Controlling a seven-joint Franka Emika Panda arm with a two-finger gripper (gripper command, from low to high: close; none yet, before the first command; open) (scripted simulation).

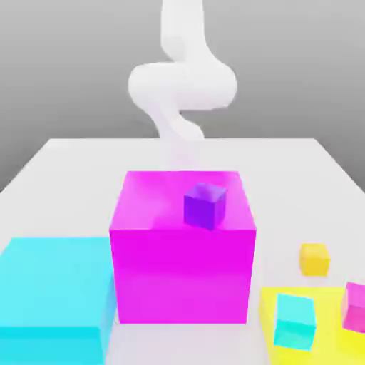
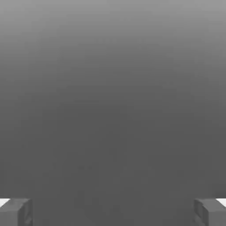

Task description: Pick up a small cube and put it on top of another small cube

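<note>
Magenta block bears purple cube, cyan block beside; end effector spread apart.

The exterior view's edges cut off the large cyan block, yellow block and pink cube.

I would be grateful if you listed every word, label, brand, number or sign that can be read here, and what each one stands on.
There are none to read: no lettering, number or sign shows on the visible faces of the small cubes, the large magenta block, the large cyan block or the white robot arm.
</note>
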